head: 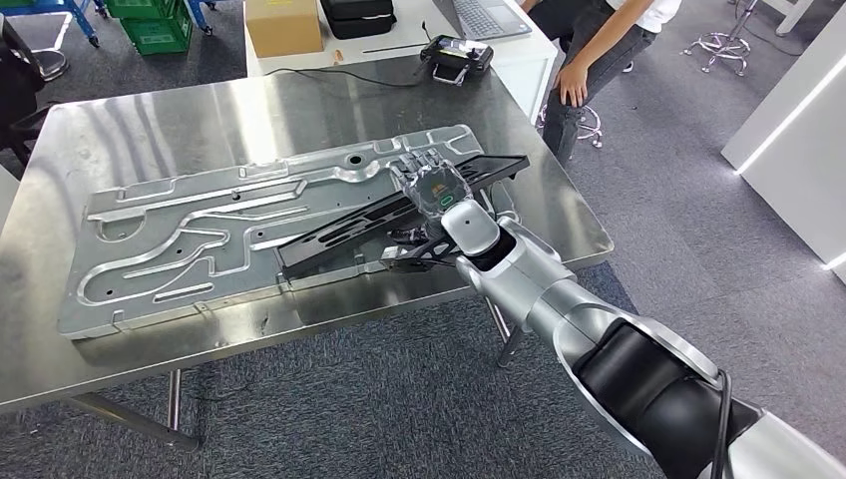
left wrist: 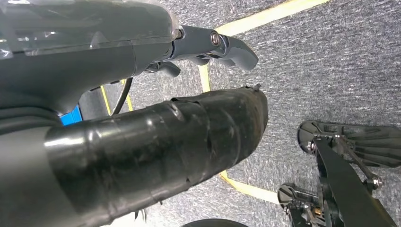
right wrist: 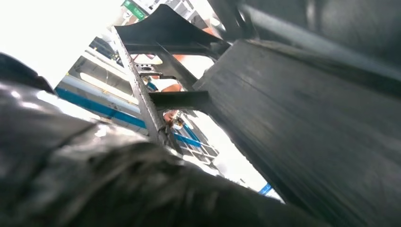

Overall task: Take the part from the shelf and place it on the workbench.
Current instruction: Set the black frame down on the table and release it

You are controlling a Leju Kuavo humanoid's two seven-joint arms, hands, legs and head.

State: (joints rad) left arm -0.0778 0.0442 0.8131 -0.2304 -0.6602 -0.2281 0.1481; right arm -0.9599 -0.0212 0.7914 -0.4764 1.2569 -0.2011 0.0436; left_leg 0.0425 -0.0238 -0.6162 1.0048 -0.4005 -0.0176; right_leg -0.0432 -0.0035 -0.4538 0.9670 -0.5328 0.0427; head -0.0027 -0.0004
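Black part (head: 399, 215) on steel workbench (head: 120, 339) | right hand (head: 434, 185) fingers hold it | left hand (left wrist: 142, 42) fingers unclear

Black part (head: 399, 215) on a silver steel workbench (head: 140, 130) — grey speckled carpet (head: 698, 200).

part (head: 369, 225) atop plate (head: 180, 235), plate on workbench (head: 120, 339).

The right arm came in from the lower right of the head view and reached toward the centre. The right robot hand (head: 431, 182) lay palm down, fingers spread. The left robot hand (left wrist: 208, 47) hung low, fingers curled.
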